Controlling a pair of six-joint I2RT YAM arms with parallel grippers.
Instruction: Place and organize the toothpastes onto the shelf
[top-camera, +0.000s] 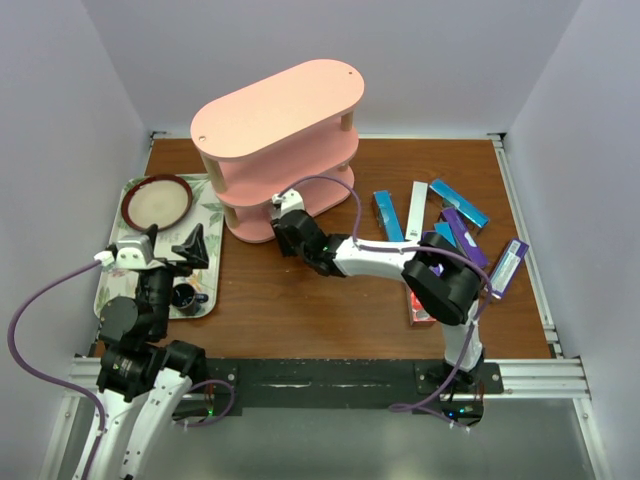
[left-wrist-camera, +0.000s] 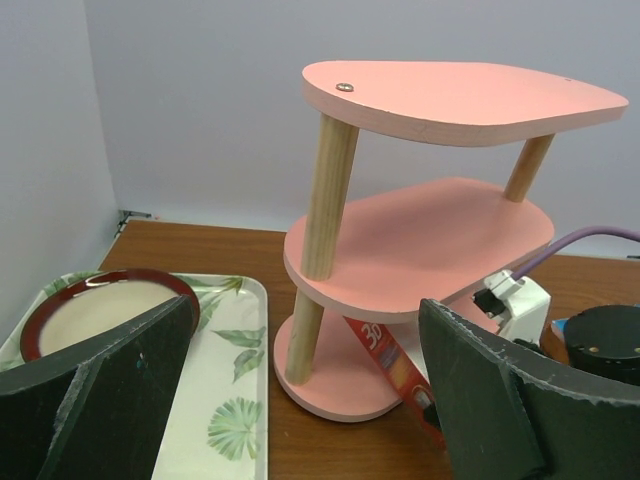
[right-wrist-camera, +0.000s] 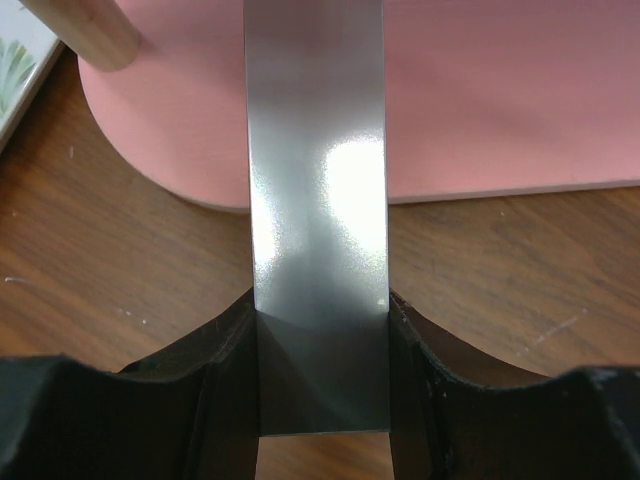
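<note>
The pink three-tier shelf (top-camera: 275, 110) stands at the back centre and shows close up in the left wrist view (left-wrist-camera: 440, 230). My right gripper (top-camera: 291, 228) is shut on a red toothpaste box (left-wrist-camera: 398, 368). The box slants in over the shelf's bottom board (right-wrist-camera: 500, 110), and its silvery face (right-wrist-camera: 315, 190) fills the right wrist view between my fingers (right-wrist-camera: 225, 380). Several more toothpastes lie at the right: blue (top-camera: 387, 216), white (top-camera: 417, 207), teal (top-camera: 459, 205), purple (top-camera: 466, 239) and red (top-camera: 420, 306). My left gripper (left-wrist-camera: 300, 400) is open and empty above the tray.
A floral tray (top-camera: 213, 290) lies at the left with a red-rimmed plate (top-camera: 157, 200) and a dark cup (top-camera: 187, 296) on it. Pale walls close in the table on the left, back and right. A purple cable (top-camera: 350, 200) loops over my right arm.
</note>
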